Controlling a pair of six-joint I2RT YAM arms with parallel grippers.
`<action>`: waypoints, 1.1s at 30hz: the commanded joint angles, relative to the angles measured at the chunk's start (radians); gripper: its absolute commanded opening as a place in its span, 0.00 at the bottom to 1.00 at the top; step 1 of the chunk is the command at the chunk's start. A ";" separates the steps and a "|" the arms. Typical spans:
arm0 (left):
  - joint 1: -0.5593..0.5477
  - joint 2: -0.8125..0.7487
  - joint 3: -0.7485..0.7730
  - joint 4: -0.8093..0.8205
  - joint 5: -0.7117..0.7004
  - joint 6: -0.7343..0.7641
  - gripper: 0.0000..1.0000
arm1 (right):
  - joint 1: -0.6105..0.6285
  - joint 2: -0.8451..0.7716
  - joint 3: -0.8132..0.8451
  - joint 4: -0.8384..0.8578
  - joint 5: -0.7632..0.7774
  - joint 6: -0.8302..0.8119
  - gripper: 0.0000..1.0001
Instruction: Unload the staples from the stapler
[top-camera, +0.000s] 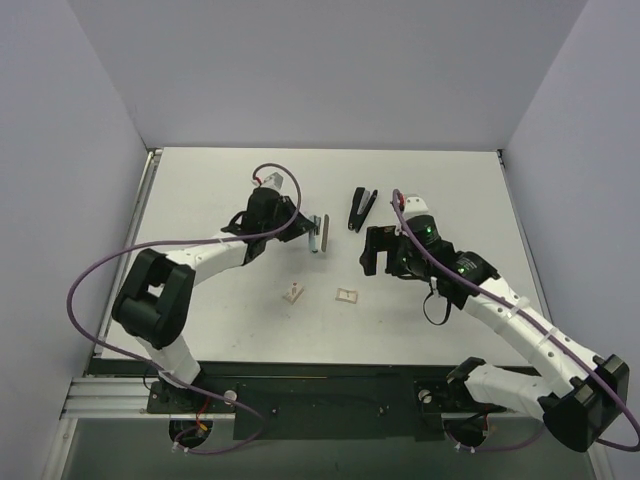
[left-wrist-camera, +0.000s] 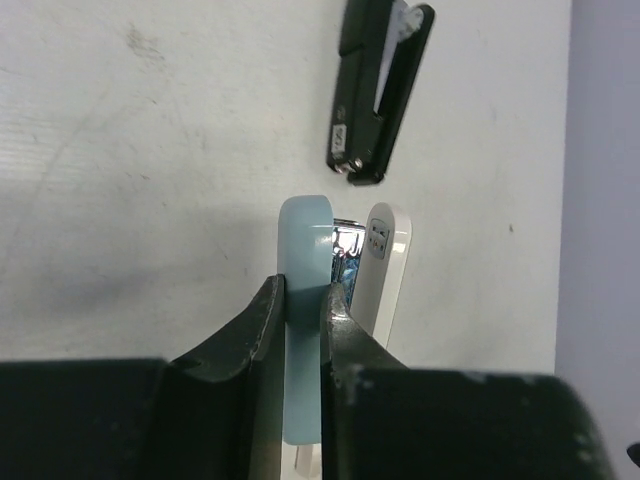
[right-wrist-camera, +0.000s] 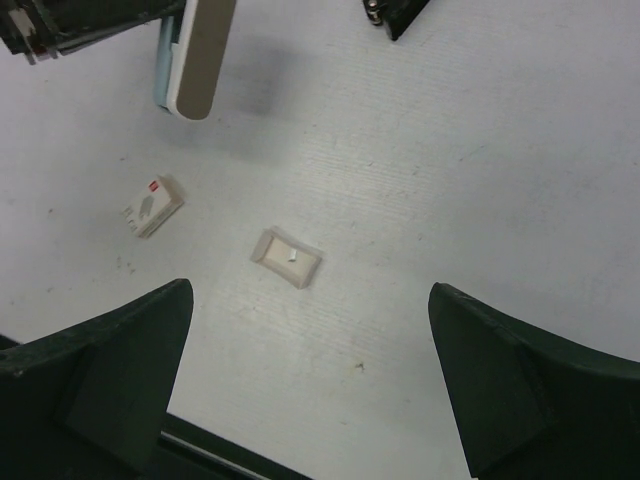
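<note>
The black stapler (top-camera: 361, 208) lies shut on the table at the far middle, and it also shows in the left wrist view as the stapler (left-wrist-camera: 378, 90), with nothing touching it. My left gripper (top-camera: 305, 228) is to its left. The left gripper (left-wrist-camera: 302, 290) is shut on a light-blue bar (left-wrist-camera: 305, 225), both fingers pressed to its sides. A white arm (left-wrist-camera: 385, 265) stands beside the bar, with shiny metal between them. My right gripper (top-camera: 378, 262) hovers in front of the stapler. Seen from its wrist, the right gripper (right-wrist-camera: 310, 290) is open and empty above the bare table.
A small shallow tray (right-wrist-camera: 287, 258) with one tiny piece in it lies under the right gripper. A little white box (right-wrist-camera: 153, 205) with a red mark sits to its left. The table's near edge (right-wrist-camera: 200, 440) is close below.
</note>
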 joint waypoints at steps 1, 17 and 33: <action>-0.034 -0.141 -0.096 0.160 0.123 0.026 0.00 | 0.010 -0.070 0.008 -0.025 -0.139 0.053 0.98; -0.272 -0.606 -0.308 -0.014 -0.039 0.131 0.00 | 0.115 -0.225 -0.119 0.146 -0.273 0.298 0.96; -0.298 -0.836 -0.379 -0.133 -0.085 0.154 0.00 | 0.284 -0.169 -0.155 0.409 -0.109 0.447 0.93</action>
